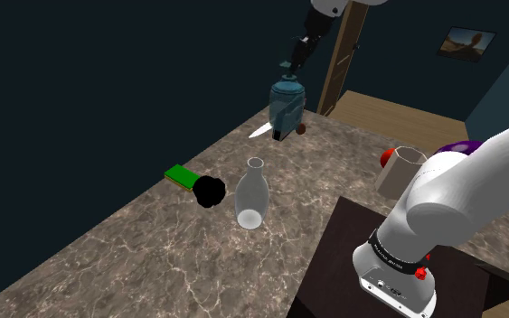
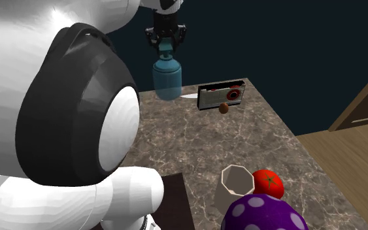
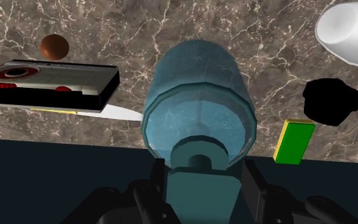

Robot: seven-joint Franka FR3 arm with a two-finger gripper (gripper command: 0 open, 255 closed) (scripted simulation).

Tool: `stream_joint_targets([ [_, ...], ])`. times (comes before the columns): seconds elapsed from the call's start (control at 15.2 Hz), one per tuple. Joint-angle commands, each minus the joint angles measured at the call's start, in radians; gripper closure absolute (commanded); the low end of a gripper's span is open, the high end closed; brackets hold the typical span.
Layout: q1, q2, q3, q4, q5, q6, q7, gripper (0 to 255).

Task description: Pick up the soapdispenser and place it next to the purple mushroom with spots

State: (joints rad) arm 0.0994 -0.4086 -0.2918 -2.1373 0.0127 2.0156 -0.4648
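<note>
A: Soap dispenser (image 1: 287,101) orientation?

B: Upright. Long axis near vertical, pump end up, base down toward the tabletop (image 1: 153,244). Teal body, plain sides.

A: Location?

B: Upper middle of the shoulder view, upper left of centre in the second exterior view. Hanging clear of the marble surface near the far edge. Close to a flat black-and-grey box (image 2: 221,96) with red dials, a small brown ball (image 2: 223,108) and a thin white blade-like piece (image 2: 189,95).

A: Hand (image 2: 167,40)?

B: Coming straight down from above. Only narrowly apart, fingers (image 3: 142,197) clamped on either side of the pump neck. Gripping the dispenser, touching nothing else.

A: Purple mushroom (image 2: 262,212)?

B: Bottom right of the second exterior view, white spots on the cap. Just beside a red tomato (image 2: 267,183) and a pale faceted cup (image 2: 236,183). Well apart from the dispenser, at the opposite end of the tabletop.

A: Anything else?

B: Clear vase (image 1: 251,192) mid-tabletop in the shoulder view, with a black blob (image 1: 210,191) and a green block (image 1: 182,175) to its left.
</note>
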Motion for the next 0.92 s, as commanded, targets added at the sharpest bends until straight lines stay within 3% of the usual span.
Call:
stream_joint_targets([
  [0.0,0.001,-0.001,0.002,0.028,0.000,-0.028,0.002,255],
  [0.86,0.008,0.032,0.006,0.232,0.007,-0.200,0.013,255],
])
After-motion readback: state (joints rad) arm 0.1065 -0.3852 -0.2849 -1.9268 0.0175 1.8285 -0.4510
